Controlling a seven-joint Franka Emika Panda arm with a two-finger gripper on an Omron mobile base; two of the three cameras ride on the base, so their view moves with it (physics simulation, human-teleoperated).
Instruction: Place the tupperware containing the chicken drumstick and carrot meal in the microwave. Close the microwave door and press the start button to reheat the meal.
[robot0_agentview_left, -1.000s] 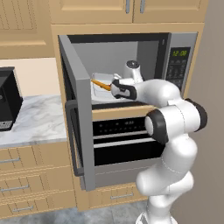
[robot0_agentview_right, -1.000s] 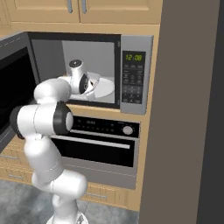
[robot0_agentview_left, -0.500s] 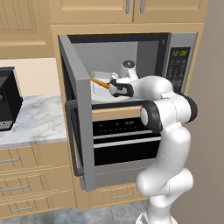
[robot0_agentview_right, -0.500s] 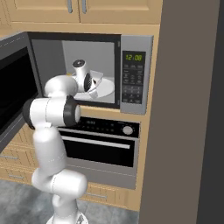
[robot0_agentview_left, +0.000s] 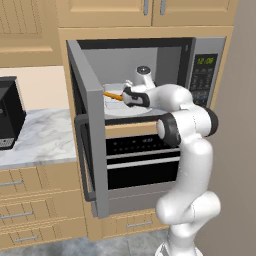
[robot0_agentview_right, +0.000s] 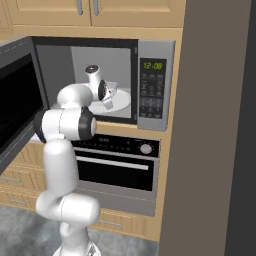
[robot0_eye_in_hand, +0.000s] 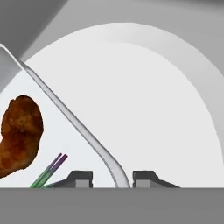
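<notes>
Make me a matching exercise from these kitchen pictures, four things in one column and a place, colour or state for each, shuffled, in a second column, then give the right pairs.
Things
1. silver-grey microwave door
2. dark reddish-brown chicken drumstick
3. microwave's digital display
4. slim bright orange carrot

Descriptions
A. shows green digits
B. swung wide open
C. pokes out beside the gripper inside the microwave
D. lies inside the translucent plastic tupperware, to the left of its rim in the hand view

Pairs: 1-B, 2-D, 3-A, 4-C
</notes>
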